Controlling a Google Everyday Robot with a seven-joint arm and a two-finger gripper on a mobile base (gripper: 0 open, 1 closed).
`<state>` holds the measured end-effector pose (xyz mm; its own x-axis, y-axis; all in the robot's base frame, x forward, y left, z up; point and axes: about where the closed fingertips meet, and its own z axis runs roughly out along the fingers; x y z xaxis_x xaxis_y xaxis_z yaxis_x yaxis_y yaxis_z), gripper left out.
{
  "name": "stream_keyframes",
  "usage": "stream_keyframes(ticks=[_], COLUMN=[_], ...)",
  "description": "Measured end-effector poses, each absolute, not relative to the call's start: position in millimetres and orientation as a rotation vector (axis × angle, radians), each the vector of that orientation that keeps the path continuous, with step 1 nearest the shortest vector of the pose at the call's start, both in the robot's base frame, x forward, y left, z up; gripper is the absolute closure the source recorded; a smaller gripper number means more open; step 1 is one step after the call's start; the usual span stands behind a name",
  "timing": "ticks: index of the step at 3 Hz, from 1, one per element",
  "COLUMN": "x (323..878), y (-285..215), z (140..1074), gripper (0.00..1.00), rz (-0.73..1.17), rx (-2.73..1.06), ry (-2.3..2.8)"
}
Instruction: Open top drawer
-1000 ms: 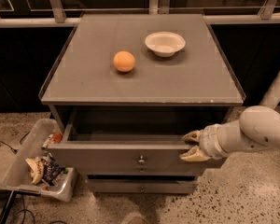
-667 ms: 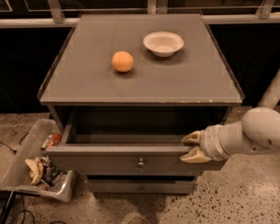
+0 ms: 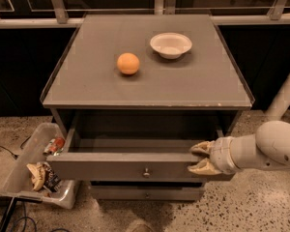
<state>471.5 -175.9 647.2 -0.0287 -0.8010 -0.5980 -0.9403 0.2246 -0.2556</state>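
Note:
The top drawer (image 3: 111,169) of the grey cabinet stands pulled out toward me, its wide front panel carrying a small round metal knob (image 3: 146,171) at the centre. Its plain grey inside shows behind the panel. My gripper (image 3: 199,157) comes in from the right on a white arm and sits at the right end of the drawer front, one tan finger above the panel's top edge and one in front of it. Whether it grips the panel I cannot tell.
An orange (image 3: 128,63) and a white bowl (image 3: 170,44) sit on the cabinet top (image 3: 87,81). A lower drawer (image 3: 146,193) with a similar knob is shut below. A clear bin (image 3: 19,178) of snack packets stands on the floor at the left.
The drawer and gripper have come slightly further toward me.

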Motion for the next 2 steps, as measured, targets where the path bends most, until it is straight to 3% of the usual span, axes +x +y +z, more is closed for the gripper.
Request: stream_keyframes(ticks=[2], x=[471.4], y=[-175.9], z=[647.2], gripper=[0.35], rz=[0.276], rx=[-1.605], ry=[1.855])
